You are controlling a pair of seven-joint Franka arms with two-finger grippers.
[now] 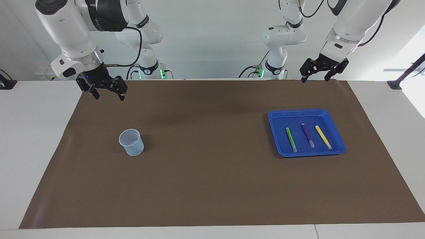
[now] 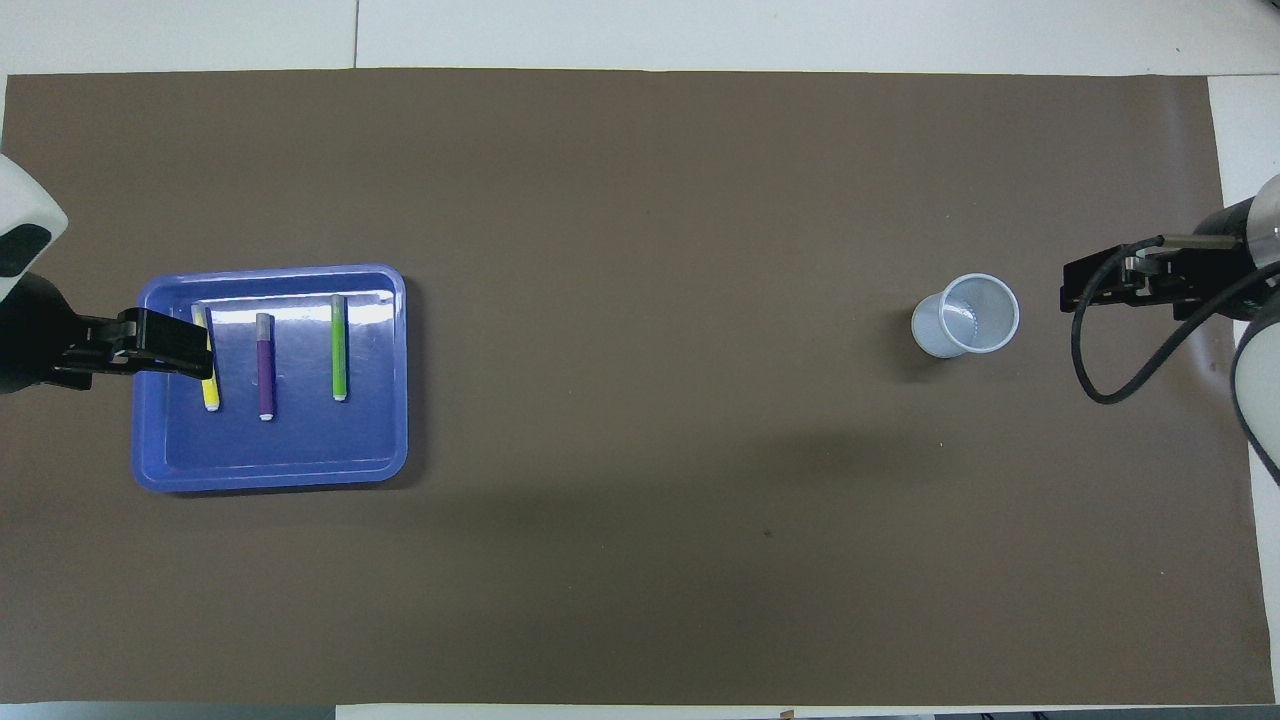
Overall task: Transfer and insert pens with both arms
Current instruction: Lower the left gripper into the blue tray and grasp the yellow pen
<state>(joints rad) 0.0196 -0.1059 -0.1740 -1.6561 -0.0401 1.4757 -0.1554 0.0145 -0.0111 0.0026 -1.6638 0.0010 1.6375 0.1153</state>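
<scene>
Three pens — green point(image 1: 291, 139), purple point(image 1: 307, 135), yellow point(image 1: 323, 136) — lie side by side in the blue tray point(image 1: 337, 151), spaced for single pickups; the cup point(image 1: 131, 142) waits upright; left tool point(image 1: 319, 75) and right tool point(image 1: 105, 91), both spread, hang raised.

three pens point(image 2: 265, 365) (green, purple, yellow) side by side in blue tray point(image 2: 270, 472)

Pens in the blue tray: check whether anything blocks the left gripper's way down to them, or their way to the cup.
Nothing visible does. The left gripper hangs open above the tray's robot-side edge; the green pen, purple pen and yellow pen lie uncovered. Only bare mat separates tray and cup.
</scene>
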